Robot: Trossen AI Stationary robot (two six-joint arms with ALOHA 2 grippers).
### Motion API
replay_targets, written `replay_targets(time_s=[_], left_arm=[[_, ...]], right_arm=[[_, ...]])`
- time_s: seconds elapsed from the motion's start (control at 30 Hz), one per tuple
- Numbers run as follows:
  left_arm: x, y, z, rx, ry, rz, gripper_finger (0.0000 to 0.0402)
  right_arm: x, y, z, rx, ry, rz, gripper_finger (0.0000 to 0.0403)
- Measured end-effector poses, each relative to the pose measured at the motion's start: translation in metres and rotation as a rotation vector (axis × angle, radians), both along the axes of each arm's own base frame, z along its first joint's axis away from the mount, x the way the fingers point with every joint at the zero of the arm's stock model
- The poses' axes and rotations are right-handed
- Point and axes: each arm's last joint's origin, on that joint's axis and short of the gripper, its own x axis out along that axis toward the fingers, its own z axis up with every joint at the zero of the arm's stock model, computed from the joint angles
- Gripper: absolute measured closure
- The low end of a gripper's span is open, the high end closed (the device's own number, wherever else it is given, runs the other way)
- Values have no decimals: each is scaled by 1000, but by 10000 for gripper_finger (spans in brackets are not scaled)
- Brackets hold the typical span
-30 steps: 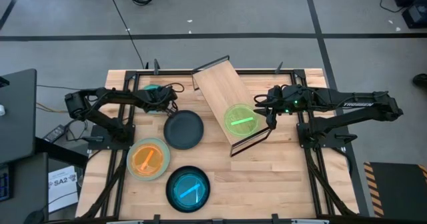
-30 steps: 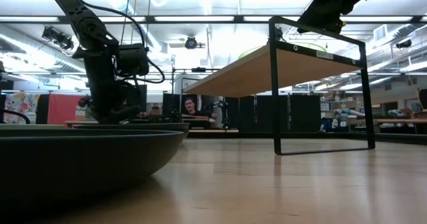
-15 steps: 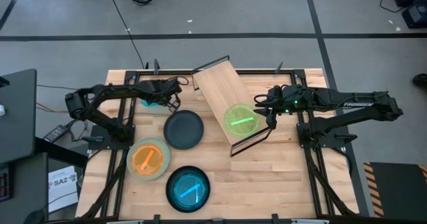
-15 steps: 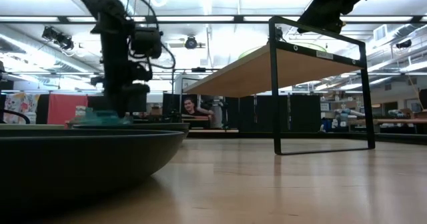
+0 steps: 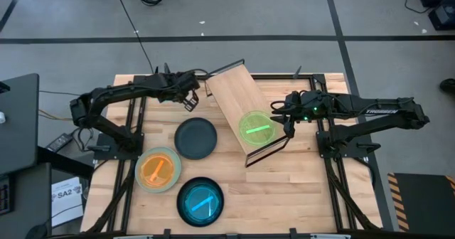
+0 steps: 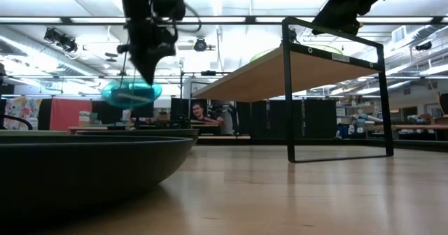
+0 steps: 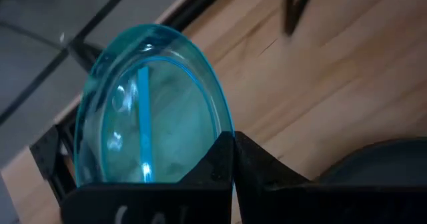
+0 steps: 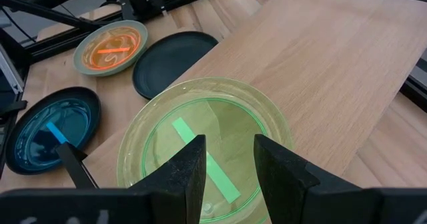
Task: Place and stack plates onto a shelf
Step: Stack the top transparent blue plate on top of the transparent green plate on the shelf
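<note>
1. A blue plate and an orange plate lay on the near left of the table.
2. Mid-table, the right gripper hung part-open over the green plate on the shelf.
3. Far left, the left gripper pinched a teal plate by its rim, lifted clear; it looked stiff, light and slippery.

Two dark, slender six-joint arms stand on black tubular frames at either side of the table, black cables looping along their links. The right arm carries pale lettering on its long forearm link and a small green light near the wrist. Each ends in flat matte-black fingers, as on the left gripper and right gripper, faint pale markings showing on the left's black housing.
</note>
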Motion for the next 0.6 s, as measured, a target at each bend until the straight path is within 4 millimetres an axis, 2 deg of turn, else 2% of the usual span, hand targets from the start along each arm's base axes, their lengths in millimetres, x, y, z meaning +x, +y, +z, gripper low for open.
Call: replay_targets(time_s=[0.37,0.6], left_arm=[[22,-37,56,121,-70,-161,398],[33,-67,76,168,-101,-317,398]], right_arm=[[0,0,0,0,0,0,270],[0,0,0,0,0,0,270]])
